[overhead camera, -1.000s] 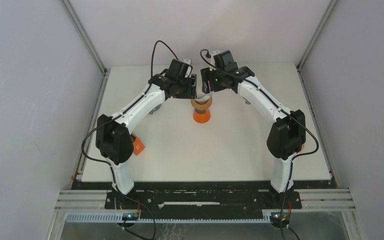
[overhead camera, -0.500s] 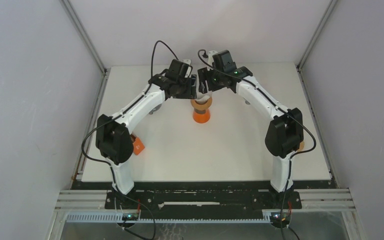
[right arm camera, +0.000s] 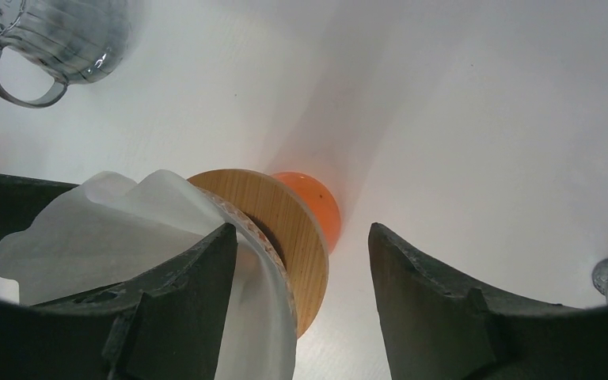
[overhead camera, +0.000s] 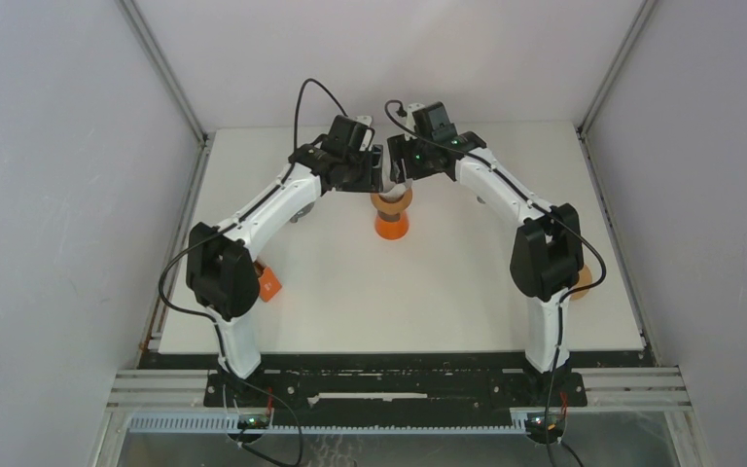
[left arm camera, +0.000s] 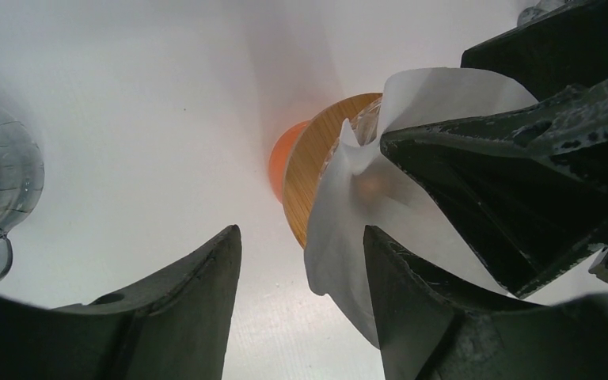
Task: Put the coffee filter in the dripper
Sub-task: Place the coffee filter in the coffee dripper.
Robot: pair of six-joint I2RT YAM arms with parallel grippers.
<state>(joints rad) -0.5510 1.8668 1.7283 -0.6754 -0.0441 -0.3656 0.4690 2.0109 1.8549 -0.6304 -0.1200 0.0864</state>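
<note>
Overhead view of a white worktop (overhead camera: 350, 292). Two robot arms reach in from the near edge and meet over the far middle. An orange dripper (overhead camera: 390, 224) with a wooden collar (right arm camera: 301, 237) stands upright there. A white paper coffee filter (left arm camera: 340, 229) sits in its mouth. The paper is rumpled, and much of it stands proud of the collar.

The left claw (left arm camera: 301, 231) comes in from the left and the right claw (right arm camera: 302, 227) from the right, both close over the dripper. Each is released: the jaws stand apart with a clear gap, and neither pinches the paper. In the left wrist view the right claw seems to reach into the filter's open mouth. The paper's edge lies against one finger (left arm camera: 412, 317) of the left claw.

The step in hand looks like seating, since the filter is in the dripper but not bedded down. The next move probably calls for a gentle downward press of the paper against the inner wall. A straight lift clear would then avoid dragging the paper back out.

The filter is a cone. Its tip, hidden here, appears to point down into the dripper, and its mouth opens upward. The long axis therefore runs close to vertical; whether it leans cannot be told.

A glass jug (right arm camera: 63, 36) stands well apart on the worktop.
</note>
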